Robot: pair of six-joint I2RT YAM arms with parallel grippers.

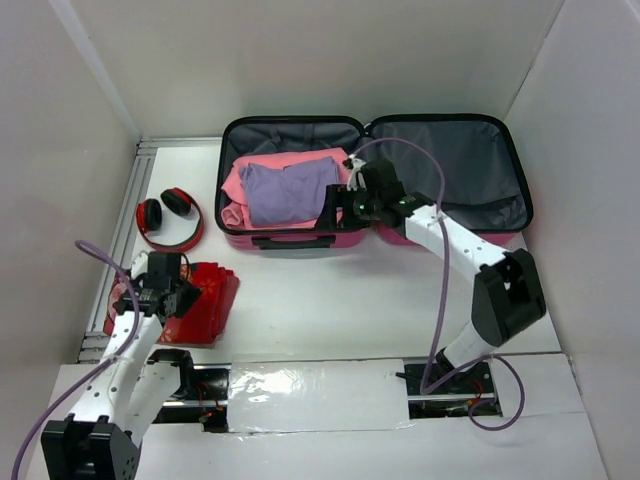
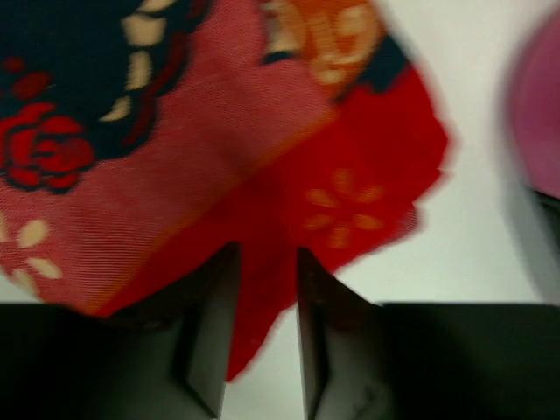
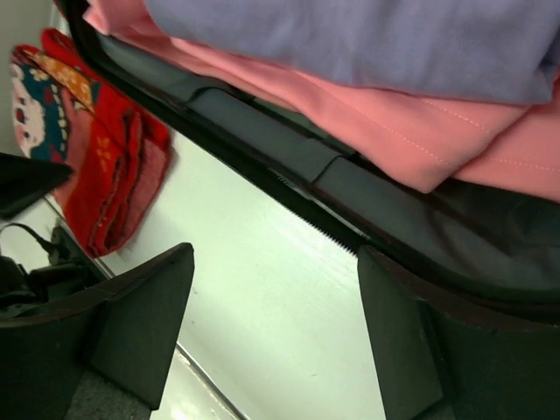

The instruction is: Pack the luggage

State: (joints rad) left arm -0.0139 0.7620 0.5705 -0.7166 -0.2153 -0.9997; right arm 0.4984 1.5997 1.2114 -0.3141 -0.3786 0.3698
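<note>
Two hands inspected. We find the left hand low over a folded red cloth at 8 o'clock on the tabletop. Its fingers stand about half closed with an edge of the cloth between them. The view is blurred, and we cannot tell whether they pinch it.

The right hand is spread wide and holds nothing. It hovers at the front rim of the luggage, just beside the stacked garments.

The luggage lies open flat at 12 o'clock. Its left half carries a pink garment with a lavender garment on top; its right half shows grey lining.

Red headphones lie at 10 o'clock, near the cloth.

We note flower prints and a cartoon cat face on the cloth. Orange marks on it are too blurred to read.
</note>
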